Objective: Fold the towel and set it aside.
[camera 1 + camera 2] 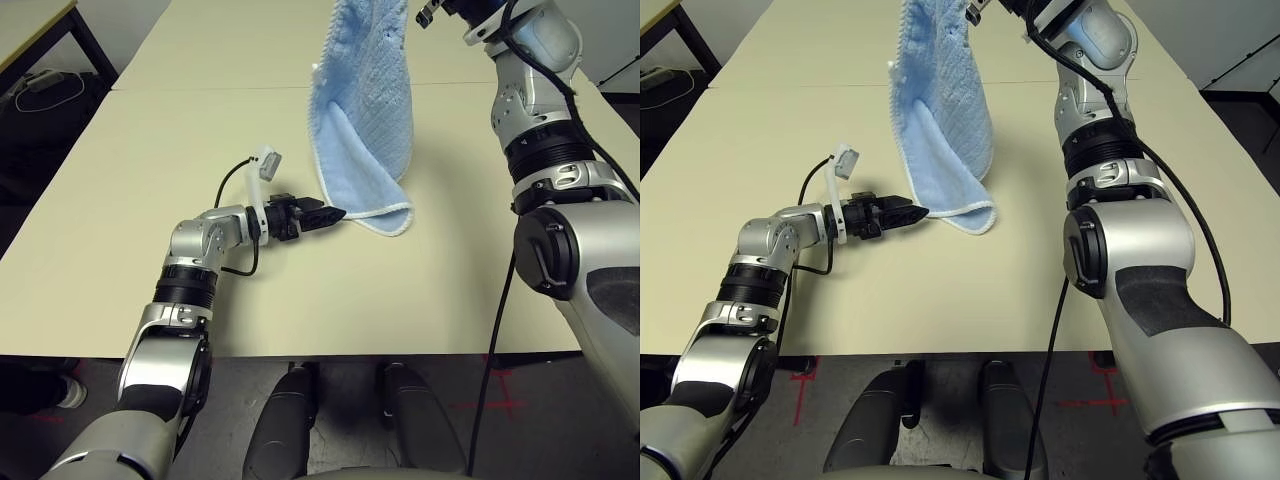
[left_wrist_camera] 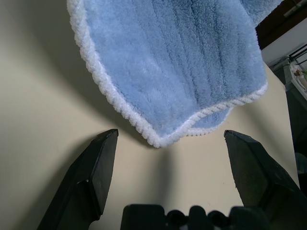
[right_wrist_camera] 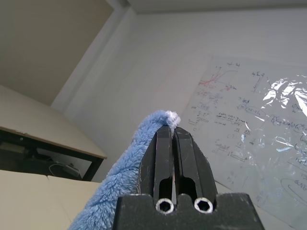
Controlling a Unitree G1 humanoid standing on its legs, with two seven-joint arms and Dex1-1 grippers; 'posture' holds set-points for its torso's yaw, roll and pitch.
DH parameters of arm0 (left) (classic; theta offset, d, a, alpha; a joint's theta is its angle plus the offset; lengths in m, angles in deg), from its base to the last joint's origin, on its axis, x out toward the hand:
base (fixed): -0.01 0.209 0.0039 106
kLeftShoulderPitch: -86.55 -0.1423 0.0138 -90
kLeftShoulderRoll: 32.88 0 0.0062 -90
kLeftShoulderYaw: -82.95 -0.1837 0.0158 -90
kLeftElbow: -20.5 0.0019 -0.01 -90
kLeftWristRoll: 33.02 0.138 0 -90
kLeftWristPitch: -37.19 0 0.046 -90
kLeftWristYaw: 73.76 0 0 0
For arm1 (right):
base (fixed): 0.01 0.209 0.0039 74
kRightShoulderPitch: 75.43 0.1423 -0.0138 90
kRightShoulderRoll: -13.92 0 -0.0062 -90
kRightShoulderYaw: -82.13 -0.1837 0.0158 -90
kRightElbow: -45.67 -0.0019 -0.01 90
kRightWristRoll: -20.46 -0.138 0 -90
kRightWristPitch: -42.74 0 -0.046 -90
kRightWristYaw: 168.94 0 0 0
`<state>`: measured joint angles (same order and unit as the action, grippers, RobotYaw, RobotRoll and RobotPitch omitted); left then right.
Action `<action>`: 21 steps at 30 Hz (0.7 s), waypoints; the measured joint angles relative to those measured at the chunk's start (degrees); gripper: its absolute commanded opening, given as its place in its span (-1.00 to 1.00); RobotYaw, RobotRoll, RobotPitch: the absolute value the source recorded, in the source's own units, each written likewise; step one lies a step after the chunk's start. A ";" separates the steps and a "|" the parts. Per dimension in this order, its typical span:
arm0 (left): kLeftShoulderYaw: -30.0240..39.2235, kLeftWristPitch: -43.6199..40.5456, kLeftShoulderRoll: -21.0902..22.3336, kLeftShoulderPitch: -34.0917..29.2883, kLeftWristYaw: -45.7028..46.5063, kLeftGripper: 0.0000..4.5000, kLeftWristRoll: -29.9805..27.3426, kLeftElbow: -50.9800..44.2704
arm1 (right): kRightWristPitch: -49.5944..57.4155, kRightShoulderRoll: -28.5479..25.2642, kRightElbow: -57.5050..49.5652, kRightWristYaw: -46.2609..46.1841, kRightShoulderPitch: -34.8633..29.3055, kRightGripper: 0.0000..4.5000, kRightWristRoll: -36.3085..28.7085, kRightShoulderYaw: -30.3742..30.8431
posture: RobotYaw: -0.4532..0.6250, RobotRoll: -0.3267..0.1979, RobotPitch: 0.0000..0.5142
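Observation:
The light blue towel with white edging hangs upright from one corner, pinched in my shut right gripper high over the far side of the table. Its lower end hangs free just above the tabletop. My left gripper lies low on the table, pointing right, fingers open. In the left wrist view the towel's lower corner hangs just beyond the two spread fingertips, not between them. The right arm rises along the right side of the towel.
Bare beige tabletop stretches to the left and front of the towel. A second table stands at the far left with cables on the floor beneath it. A whiteboard hangs on the wall.

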<state>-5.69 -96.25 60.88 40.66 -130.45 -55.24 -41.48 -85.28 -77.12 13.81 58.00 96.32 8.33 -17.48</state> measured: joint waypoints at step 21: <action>-1.51 1.94 -3.42 0.58 2.61 1.00 0.41 0.45 | 0.54 -0.14 -0.81 -0.75 2.24 -0.98 -0.64 -0.07 | -0.15 0.25 -0.12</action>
<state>-7.20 -94.30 57.46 41.24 -127.84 -54.83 -41.02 -84.75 -77.26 13.01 57.25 98.56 7.70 -17.54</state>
